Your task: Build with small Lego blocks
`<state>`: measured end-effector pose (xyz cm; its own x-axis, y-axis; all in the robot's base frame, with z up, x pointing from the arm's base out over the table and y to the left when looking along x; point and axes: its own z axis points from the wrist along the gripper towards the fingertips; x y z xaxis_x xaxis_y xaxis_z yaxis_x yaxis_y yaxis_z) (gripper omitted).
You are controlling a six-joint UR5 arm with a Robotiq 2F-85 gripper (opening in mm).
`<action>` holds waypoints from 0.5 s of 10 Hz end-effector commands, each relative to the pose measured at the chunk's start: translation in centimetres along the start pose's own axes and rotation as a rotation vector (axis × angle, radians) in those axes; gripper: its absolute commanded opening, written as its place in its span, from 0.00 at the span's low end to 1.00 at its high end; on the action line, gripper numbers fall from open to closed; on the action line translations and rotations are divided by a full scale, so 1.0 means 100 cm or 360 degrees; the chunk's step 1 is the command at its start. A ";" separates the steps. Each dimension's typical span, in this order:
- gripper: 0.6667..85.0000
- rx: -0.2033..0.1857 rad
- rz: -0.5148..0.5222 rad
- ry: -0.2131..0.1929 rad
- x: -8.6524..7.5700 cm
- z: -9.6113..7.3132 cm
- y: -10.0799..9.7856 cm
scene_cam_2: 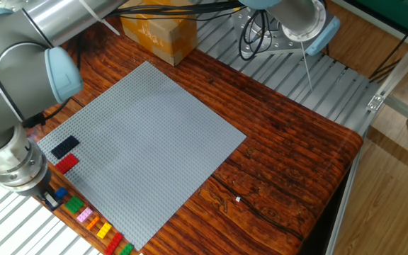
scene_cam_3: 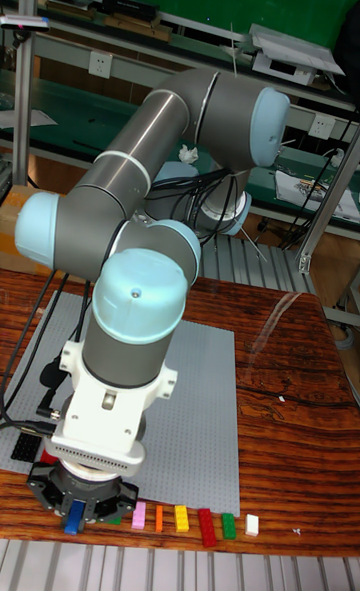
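My gripper [scene_cam_2: 54,198] hangs low over the table's near-left edge, at the left end of a row of small Lego blocks. Its fingers are shut on a blue block [scene_cam_2: 61,193] [scene_cam_3: 74,524]. Beside it the row continues with green [scene_cam_2: 74,206], pink [scene_cam_2: 84,215], orange [scene_cam_2: 93,223], yellow [scene_cam_2: 104,230], red [scene_cam_2: 113,242] and green [scene_cam_2: 126,249] blocks. A black block [scene_cam_2: 65,146] and a red block [scene_cam_2: 66,163] sit on the grey baseplate [scene_cam_2: 154,149] near its left corner. In the tall fixed view the gripper [scene_cam_3: 76,513] is in plain view.
A brown cardboard box [scene_cam_2: 158,32] stands behind the baseplate's far corner. Dark wooden tabletop [scene_cam_2: 289,170] lies to the right, with a slotted metal frame [scene_cam_2: 317,78] and cables behind it. A small white piece [scene_cam_3: 252,524] ends the row.
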<state>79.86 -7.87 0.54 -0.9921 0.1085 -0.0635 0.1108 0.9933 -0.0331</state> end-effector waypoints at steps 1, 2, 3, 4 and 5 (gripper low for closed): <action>0.00 0.0009 0.0035 0.0005 0.001 -0.005 -0.005; 0.00 0.0014 0.0043 0.0006 0.002 -0.007 -0.006; 0.00 0.0037 0.0046 0.0011 0.003 -0.008 -0.010; 0.00 0.0062 0.0065 0.0017 0.006 -0.011 -0.013; 0.00 0.0066 0.0104 0.0040 0.014 -0.016 -0.011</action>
<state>79.21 -8.68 1.28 -0.9891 0.1361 -0.0552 0.1395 0.9883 -0.0621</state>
